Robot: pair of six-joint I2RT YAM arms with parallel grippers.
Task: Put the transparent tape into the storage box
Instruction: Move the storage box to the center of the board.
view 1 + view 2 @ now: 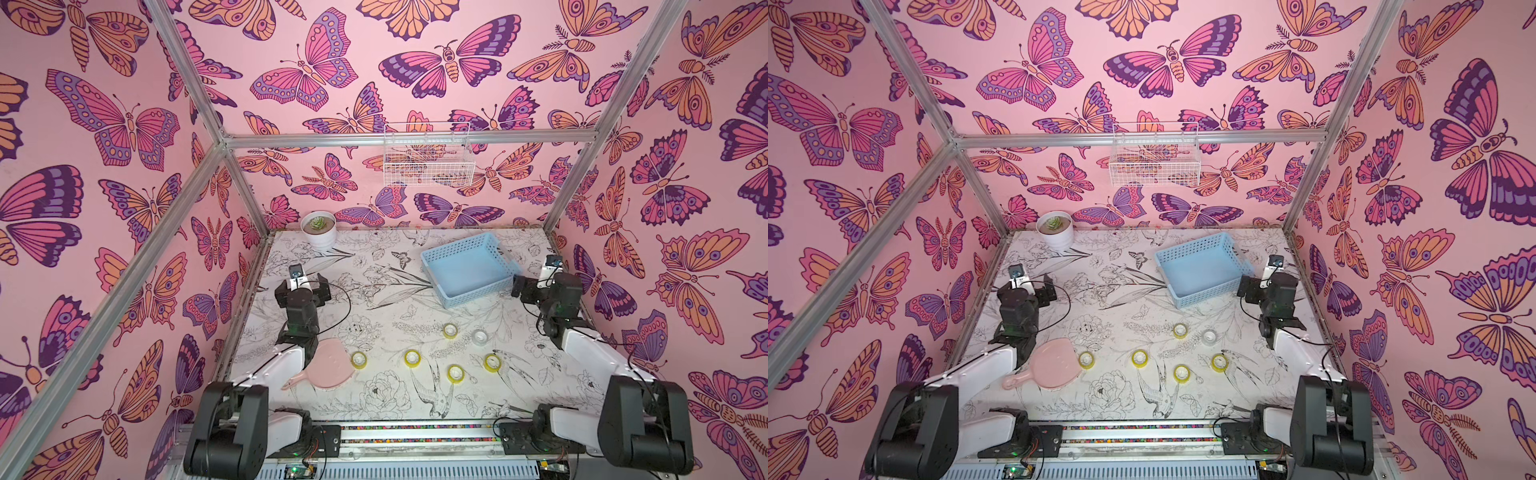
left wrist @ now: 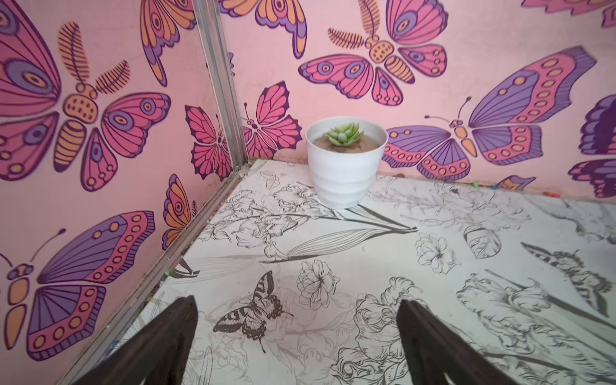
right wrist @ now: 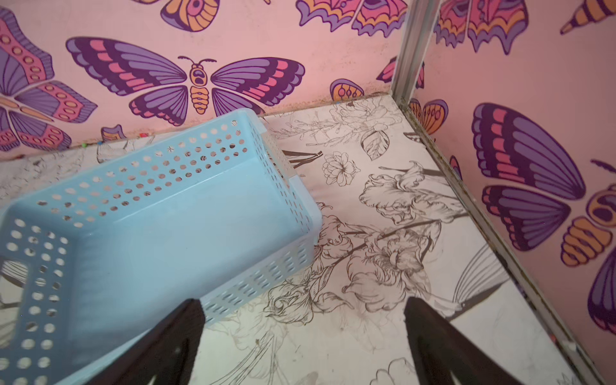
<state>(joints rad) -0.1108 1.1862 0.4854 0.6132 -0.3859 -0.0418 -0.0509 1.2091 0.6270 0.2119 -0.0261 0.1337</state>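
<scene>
1. The left gripper [image 2: 297, 301] stands wide with nothing between its fingers. It hangs over the left side of the table [image 1: 374, 299], facing the pot [image 2: 346, 173] in the far left corner.
2. The right gripper [image 3: 304, 301] also stands wide and holds nothing. It hangs just beside the near right corner of the box [image 3: 166, 233]; I cannot tell whether a finger touches the wall.
3. The box sits on the far right part of the table, at a slant to the walls. It is light blue, with perforated walls and a solid flat base.
4. The tape [image 1: 412, 358] lies on the table outside the box, between the two arms. It is nearer the robot's base than both grippers and well apart from each.
5. Nearest the box lies one yellow roll [image 1: 450, 331], with the clear roll [image 1: 479, 337] just beside it on the right arm's side.
6. Four more yellow rolls [image 1: 358, 360] [image 1: 412, 358] [image 1: 456, 373] [image 1: 492, 362] form a loose row closer to the base. The leftmost is just beside the pink mirror [image 1: 332, 365], which lies flat, partly under the left arm.
7. Each roll is a small glossy ring lying flat, hole upward.
</scene>
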